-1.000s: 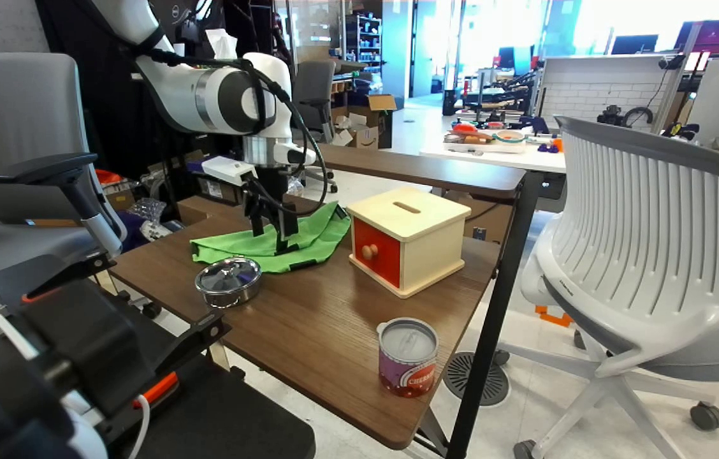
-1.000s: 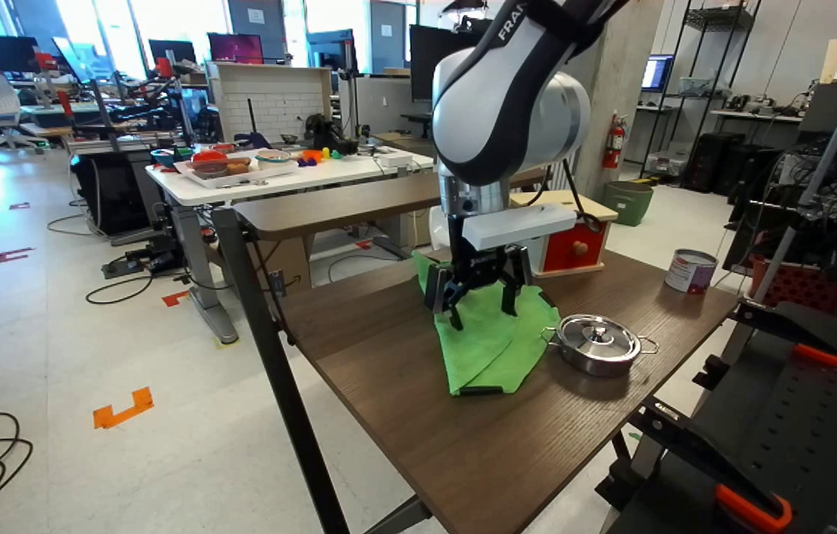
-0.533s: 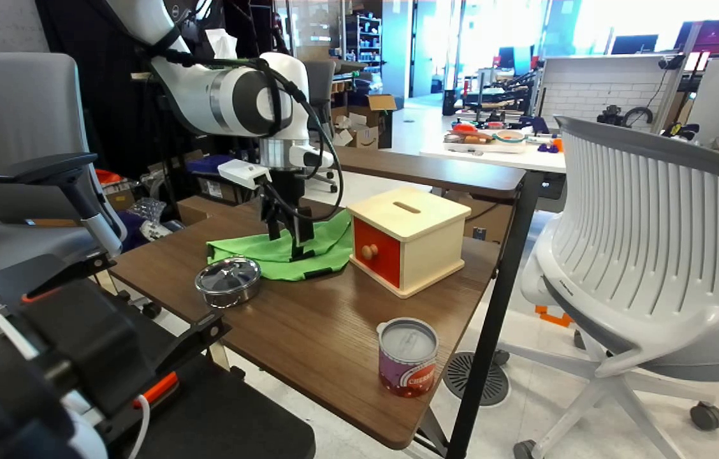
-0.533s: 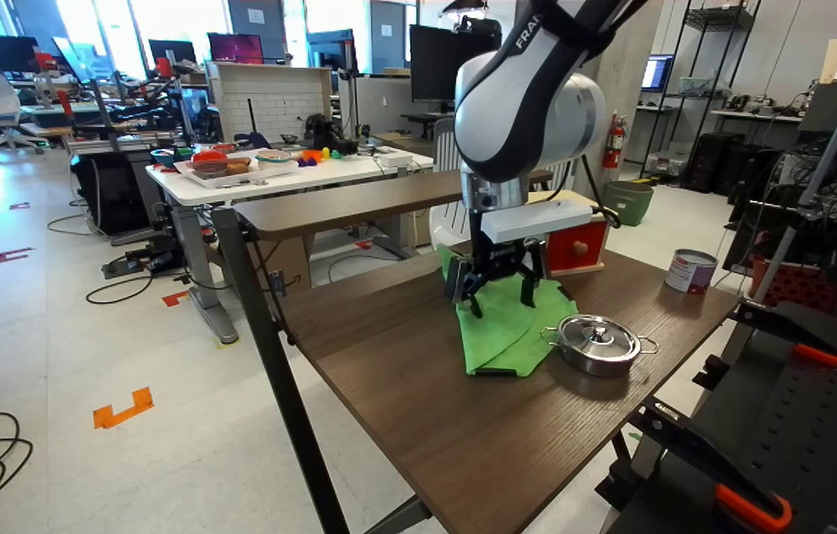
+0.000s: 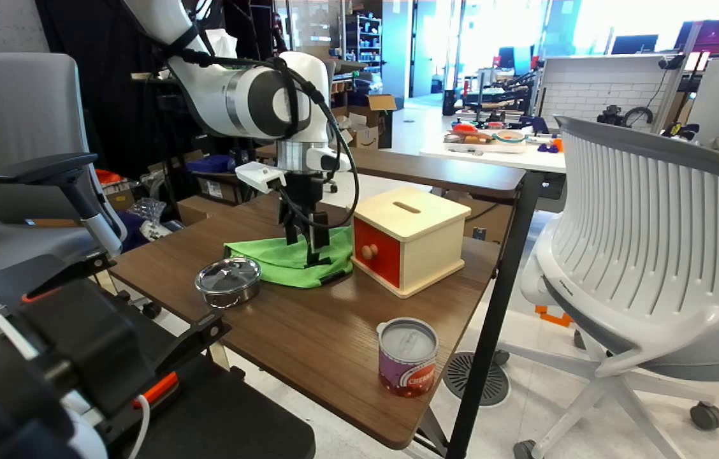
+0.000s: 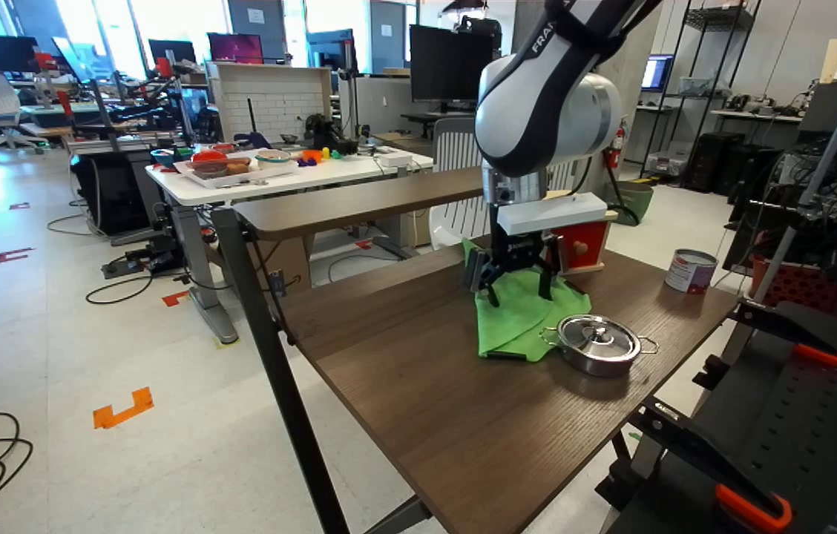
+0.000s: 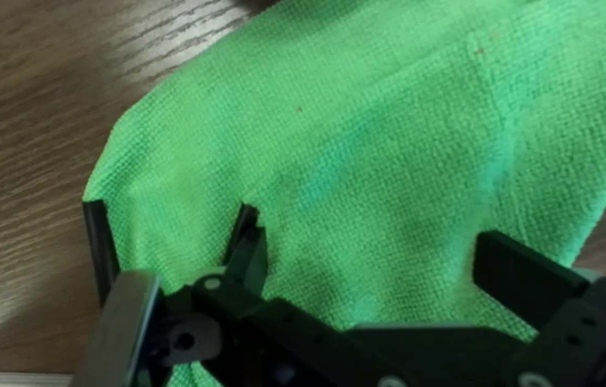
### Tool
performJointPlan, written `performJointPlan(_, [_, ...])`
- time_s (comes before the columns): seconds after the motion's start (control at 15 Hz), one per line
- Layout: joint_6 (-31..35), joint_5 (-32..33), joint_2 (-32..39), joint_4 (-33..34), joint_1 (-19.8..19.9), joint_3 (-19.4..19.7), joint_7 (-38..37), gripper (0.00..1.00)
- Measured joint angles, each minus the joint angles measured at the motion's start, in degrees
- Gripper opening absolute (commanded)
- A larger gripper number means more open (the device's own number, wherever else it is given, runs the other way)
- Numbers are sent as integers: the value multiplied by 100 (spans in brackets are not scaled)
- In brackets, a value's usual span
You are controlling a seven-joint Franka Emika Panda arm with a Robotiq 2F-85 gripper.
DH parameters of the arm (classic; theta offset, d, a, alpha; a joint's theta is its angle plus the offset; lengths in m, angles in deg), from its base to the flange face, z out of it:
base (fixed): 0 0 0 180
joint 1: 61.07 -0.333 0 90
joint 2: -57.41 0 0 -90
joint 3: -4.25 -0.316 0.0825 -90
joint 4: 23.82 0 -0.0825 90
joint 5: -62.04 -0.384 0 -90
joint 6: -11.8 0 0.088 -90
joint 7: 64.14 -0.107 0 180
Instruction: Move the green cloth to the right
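The green cloth (image 5: 273, 260) lies folded on the brown table (image 5: 308, 338), with dark strips along its edges. It also shows in an exterior view (image 6: 519, 326) and fills most of the wrist view (image 7: 367, 134). My gripper (image 5: 305, 251) points straight down over the cloth with its fingertips on or just at it. In an exterior view my gripper (image 6: 519, 300) has its two fingers well apart. In the wrist view my gripper (image 7: 370, 231) is open, with flat cloth between the fingers and no fold pinched.
A wooden box (image 5: 429, 245) with a red front stands right beside the cloth's edge, touching or nearly so. A lidded metal pot (image 6: 600, 345) stands close to the cloth's near side. A cherry can (image 5: 407, 360) stands near the table's corner.
The arm and the cloth have moved together, rightward in both exterior views, bringing the cloth closer to the box and pot. The gripper has stayed open. Box, pot and can have not moved.
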State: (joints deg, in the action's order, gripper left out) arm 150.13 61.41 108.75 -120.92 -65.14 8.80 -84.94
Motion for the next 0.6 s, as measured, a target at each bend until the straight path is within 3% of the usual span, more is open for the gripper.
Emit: performJointPlan(0.6, [8,-338,-105,111,31,13,-110,100])
